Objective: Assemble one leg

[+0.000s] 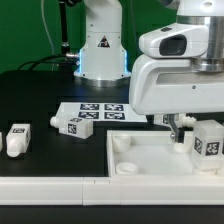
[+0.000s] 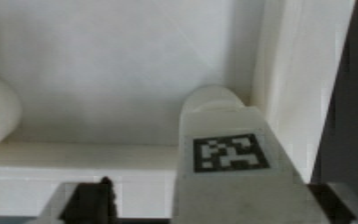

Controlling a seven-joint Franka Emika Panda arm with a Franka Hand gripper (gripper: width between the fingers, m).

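Exterior view: leg (image 1: 208,140), upright on panel (image 1: 140,160) by worktop edge at the exterior view's right; gripper (image 1: 190,138) open astride. Risks tipping from finger contact on withdrawal.

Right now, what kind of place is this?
Most likely a robotics lab bench, not a home workshop: a robot arm stands at a black table, a flat marker board lies on it, and the loose white legs carry printed square tracking tags.
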